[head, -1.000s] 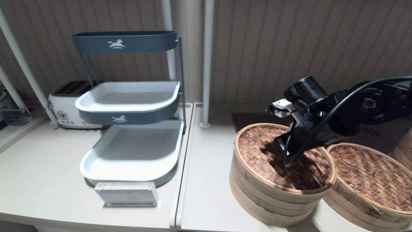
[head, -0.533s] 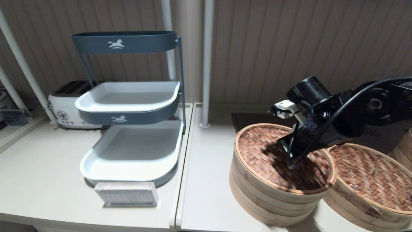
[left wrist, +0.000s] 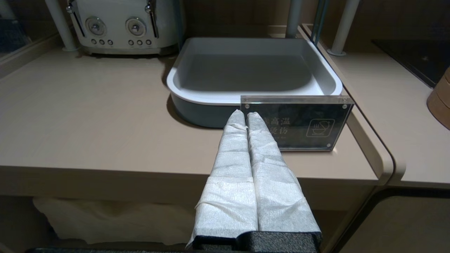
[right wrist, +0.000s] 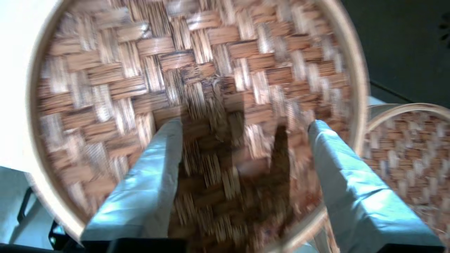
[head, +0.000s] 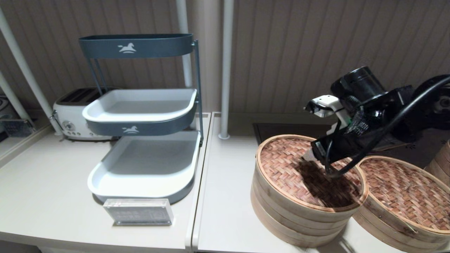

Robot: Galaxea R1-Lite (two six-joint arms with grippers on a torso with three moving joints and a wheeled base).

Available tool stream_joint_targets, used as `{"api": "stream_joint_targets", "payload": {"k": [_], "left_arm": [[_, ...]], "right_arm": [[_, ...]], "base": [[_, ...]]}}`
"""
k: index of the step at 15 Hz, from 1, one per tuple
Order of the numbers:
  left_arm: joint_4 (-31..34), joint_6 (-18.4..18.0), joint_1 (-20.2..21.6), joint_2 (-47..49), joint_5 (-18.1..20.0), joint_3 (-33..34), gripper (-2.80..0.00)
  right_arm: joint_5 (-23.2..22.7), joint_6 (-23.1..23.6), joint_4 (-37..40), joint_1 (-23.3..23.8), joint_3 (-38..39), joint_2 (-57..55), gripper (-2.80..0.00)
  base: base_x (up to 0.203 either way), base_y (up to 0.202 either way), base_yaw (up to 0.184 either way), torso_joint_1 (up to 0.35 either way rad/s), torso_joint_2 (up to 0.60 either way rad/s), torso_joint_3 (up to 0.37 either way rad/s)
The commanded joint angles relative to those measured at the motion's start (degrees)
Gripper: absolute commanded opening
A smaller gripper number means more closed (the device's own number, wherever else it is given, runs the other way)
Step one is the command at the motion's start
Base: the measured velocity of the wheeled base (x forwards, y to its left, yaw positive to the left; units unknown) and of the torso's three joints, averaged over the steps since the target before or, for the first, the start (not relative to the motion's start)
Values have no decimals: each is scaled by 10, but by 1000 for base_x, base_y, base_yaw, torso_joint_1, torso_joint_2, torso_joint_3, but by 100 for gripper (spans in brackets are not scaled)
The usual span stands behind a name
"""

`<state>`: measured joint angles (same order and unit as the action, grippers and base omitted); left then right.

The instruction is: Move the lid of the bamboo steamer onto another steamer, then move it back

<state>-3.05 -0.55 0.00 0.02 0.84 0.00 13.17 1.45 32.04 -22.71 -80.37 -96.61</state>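
The bamboo steamer lid (head: 286,165), reddish-brown weave in a pale hoop, lies flat on the taller steamer (head: 281,211). My right gripper (head: 312,154) hovers just above the lid's middle, open and holding nothing. In the right wrist view its wrapped fingers (right wrist: 147,182) stand wide apart over the weave of the lid (right wrist: 197,70), with the right gripper (right wrist: 244,123) near the dark centre knot. The shallower steamer (head: 383,219) sits to the right under its own woven lid (head: 404,189). My left gripper (left wrist: 246,114) is parked, shut and empty, at the table's front edge.
A three-tier tray rack (head: 140,105) and a toaster (head: 70,119) stand at the left. An acrylic sign (head: 139,212) sits at the front edge, close to the left gripper. A black hob (head: 277,129) lies behind the steamers, and a further steamer (head: 441,161) shows at the right edge.
My right arm has risen and drawn back to the right, away from the lid's surface. The lid has stayed on the taller steamer.
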Motion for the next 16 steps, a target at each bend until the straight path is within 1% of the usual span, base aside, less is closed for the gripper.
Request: {"api": "stream_joint_targets", "payload": {"k": [1, 2, 3, 5, 10, 12, 16], "left_arm": [[0, 0, 0, -2, 0, 16, -280], [0, 0, 0, -2, 0, 16, -280], [0, 0, 0, -1, 0, 16, -280], [0, 0, 0, -2, 0, 16, -280], [0, 0, 0, -2, -1, 16, -280], [0, -1, 0, -2, 0, 16, -280], [0, 0, 0, -2, 0, 16, -280]], "right_arm": [[1, 0, 3, 1, 1, 56, 0], [1, 0, 4, 1, 5, 82, 0], [2, -1, 4, 2, 12, 111, -280], [2, -13, 5, 12, 46, 184, -280], [6, -50, 6, 25, 177, 359, -280], [17, -63, 6, 50, 242, 428, -280], [25, -76, 8, 131, 354, 556, -280]], "base": [[0, 0, 0, 0, 0, 0], [0, 0, 0, 0, 0, 0], [0, 0, 0, 0, 0, 0], [0, 0, 0, 0, 0, 0], [0, 0, 0, 0, 0, 0], [0, 0, 0, 0, 0, 0], [0, 0, 0, 0, 0, 0]]}}
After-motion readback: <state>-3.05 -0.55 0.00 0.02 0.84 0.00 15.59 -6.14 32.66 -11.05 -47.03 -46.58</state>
